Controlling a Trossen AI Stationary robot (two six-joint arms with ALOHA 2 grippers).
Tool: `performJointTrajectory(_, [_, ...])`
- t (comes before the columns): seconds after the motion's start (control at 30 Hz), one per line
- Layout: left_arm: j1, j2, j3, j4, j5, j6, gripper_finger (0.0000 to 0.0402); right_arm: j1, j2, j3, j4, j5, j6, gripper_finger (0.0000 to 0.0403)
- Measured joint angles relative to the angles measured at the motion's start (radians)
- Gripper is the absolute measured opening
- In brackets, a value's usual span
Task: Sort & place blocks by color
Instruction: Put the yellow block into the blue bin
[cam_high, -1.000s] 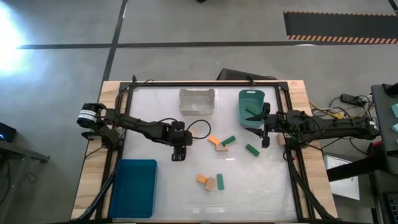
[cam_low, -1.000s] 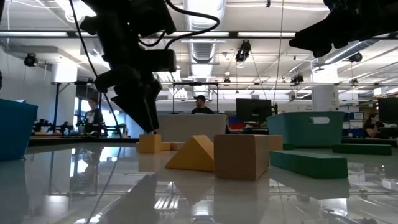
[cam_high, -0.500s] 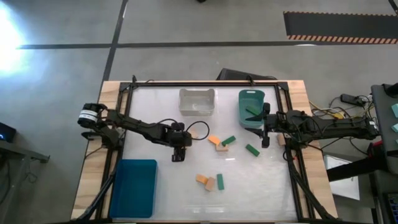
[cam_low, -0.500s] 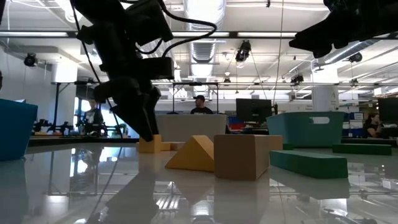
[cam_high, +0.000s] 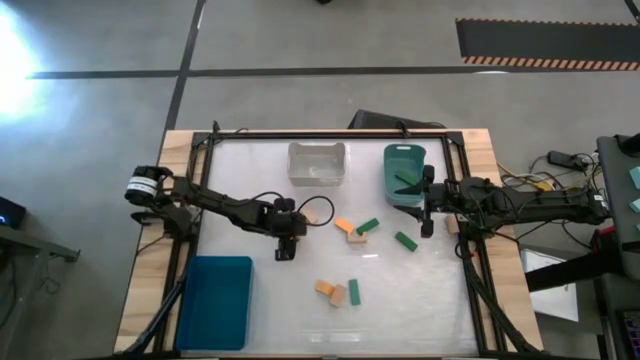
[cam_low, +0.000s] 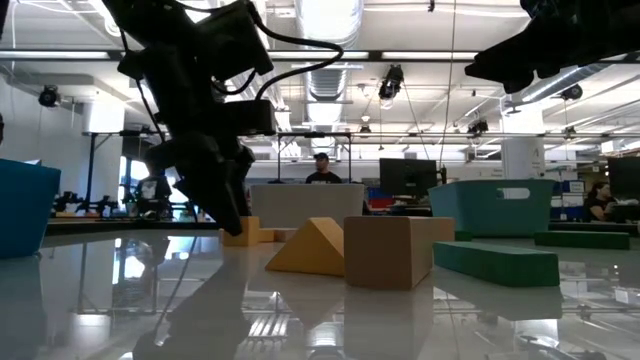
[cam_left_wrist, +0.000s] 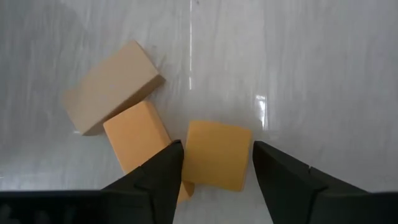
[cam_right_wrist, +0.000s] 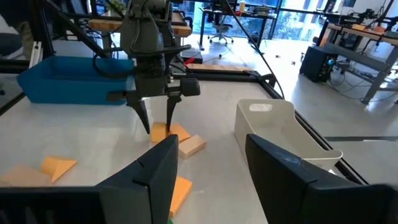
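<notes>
Ceiling lights are glaring off the glossy table (cam_low: 320, 320) — arms are showing as backlit silhouettes; the overhead picture's left edge is blowing out white.

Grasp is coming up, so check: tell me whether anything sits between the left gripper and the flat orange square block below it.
Nothing covers the flat orange square block; it lies between the open fingers of the left gripper. A second orange block lies close beside it, likely under one finger's path.
</notes>
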Motion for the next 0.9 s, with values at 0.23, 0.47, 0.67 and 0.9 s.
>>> performJointTrajectory(0.23, [0.000,-0.002,0.000,0.001,0.000,0.000,0.0129,0.000,0.000,0.000,0.000,0.006,-0.001,0.0180])
performJointTrajectory(0.47, [0.000,-0.002,0.009,-0.004,0.000,0.007,0.0121,0.000,0.000,0.000,0.000,0.006,-0.001,0.0180])
performJointTrajectory(0.67, [-0.002,-0.006,0.029,-0.004,-0.001,0.007,0.0121,0.000,0.000,0.000,-0.001,0.005,-0.001,0.0180])
performJointTrajectory(0.9, [-0.009,-0.007,0.064,-0.022,-0.002,0.016,0.0121,0.000,0.000,0.000,-0.001,0.006,-0.001,0.0180])
